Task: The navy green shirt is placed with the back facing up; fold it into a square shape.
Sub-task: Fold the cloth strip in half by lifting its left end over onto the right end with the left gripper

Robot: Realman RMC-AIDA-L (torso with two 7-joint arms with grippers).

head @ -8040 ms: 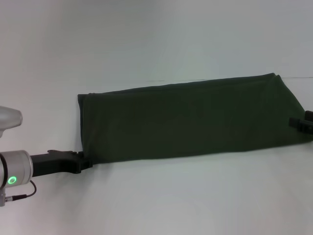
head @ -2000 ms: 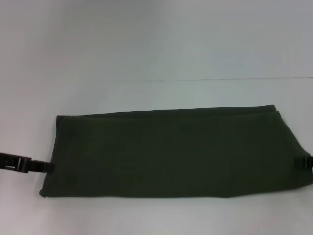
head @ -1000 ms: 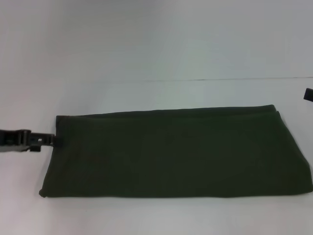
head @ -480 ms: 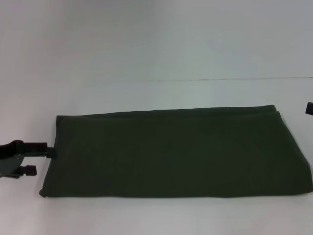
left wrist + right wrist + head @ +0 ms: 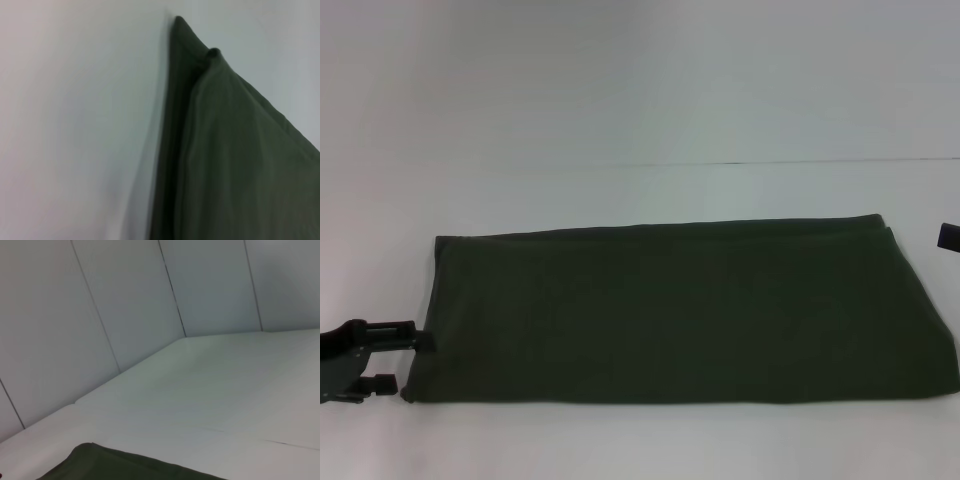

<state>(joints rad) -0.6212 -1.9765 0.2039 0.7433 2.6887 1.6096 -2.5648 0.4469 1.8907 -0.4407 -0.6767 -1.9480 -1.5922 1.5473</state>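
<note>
**Shirt lies as a long band, left gripper at its short end**

The shirt (image 5: 670,310) rests flat on the white tabletop (image 5: 640,120), already folded into a long, narrow band. Its long axis runs left to right across the robot's front, so the fold that would turn the band into a square has to bring one short end over toward the other.

The left gripper (image 5: 398,358) sits low on the tabletop at the band's left short end, near the front corner. Its upper finger (image 5: 395,328) reaches the cloth edge; the lower one stops just short of it. The jaws stand apart with no fabric between them, so the gripper is released, not grasping. The left wrist view shows the stacked layers of that end and its pointed corner (image 5: 179,21) close by.

The right gripper (image 5: 949,236) is only a dark sliver at the picture's edge, just off the band's right end near the far corner; whether it is clenched or released cannot be told.

Judging from this, the left arm is the nearer one to a graspable corner, and the shirt extends rightward from it.
</note>
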